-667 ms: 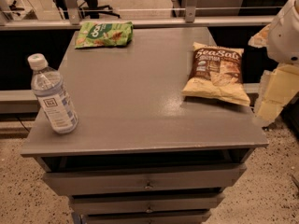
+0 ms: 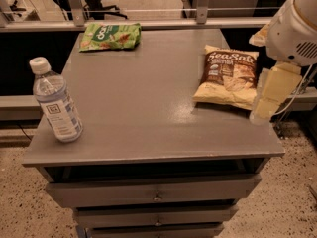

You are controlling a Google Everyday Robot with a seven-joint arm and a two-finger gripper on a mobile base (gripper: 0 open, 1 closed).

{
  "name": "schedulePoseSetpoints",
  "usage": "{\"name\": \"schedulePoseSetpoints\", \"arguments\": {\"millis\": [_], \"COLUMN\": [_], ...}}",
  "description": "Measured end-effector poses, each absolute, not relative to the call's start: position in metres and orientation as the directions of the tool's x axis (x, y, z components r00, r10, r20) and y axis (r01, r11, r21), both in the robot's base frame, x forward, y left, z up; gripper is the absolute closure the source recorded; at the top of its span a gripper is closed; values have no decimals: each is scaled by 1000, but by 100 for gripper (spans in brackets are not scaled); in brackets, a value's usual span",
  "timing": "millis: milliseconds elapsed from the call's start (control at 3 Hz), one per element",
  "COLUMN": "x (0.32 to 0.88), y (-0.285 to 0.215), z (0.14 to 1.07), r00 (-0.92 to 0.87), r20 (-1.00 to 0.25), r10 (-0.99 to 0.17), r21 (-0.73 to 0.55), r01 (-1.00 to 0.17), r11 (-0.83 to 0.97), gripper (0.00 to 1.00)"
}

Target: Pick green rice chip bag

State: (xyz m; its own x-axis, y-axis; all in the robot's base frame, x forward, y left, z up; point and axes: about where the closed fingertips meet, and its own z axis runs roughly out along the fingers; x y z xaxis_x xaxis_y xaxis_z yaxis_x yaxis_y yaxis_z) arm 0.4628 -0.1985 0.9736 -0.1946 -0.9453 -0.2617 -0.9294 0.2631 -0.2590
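The green rice chip bag (image 2: pixel 110 36) lies flat at the far left corner of the grey cabinet top (image 2: pixel 143 103). It is bright green with white lettering. My gripper (image 2: pixel 265 105) hangs at the right edge of the view, cream-coloured, below the white arm joint (image 2: pixel 296 29). It is over the cabinet's right edge, just right of the brown-and-cream Sea Salt bag (image 2: pixel 227 77), and far from the green bag.
A clear water bottle (image 2: pixel 55 102) with a white cap stands upright near the front left edge. The cabinet has drawers (image 2: pixel 157 192) below its top. A rail and posts (image 2: pixel 200 6) run behind the far edge. Speckled floor lies around it.
My gripper and arm have shifted slightly left, toward the cabinet's right edge. The bags and the bottle have not moved.
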Motion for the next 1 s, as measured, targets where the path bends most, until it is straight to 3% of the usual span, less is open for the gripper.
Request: {"name": "schedulePoseSetpoints", "arguments": {"millis": [1000], "x": [650], "y": [-93], "z": [978], "r00": [-69], "r20": [-622], "r10": [-780], "r21": [-351], "r01": [-866], "r11": [357], "gripper": [0]}}
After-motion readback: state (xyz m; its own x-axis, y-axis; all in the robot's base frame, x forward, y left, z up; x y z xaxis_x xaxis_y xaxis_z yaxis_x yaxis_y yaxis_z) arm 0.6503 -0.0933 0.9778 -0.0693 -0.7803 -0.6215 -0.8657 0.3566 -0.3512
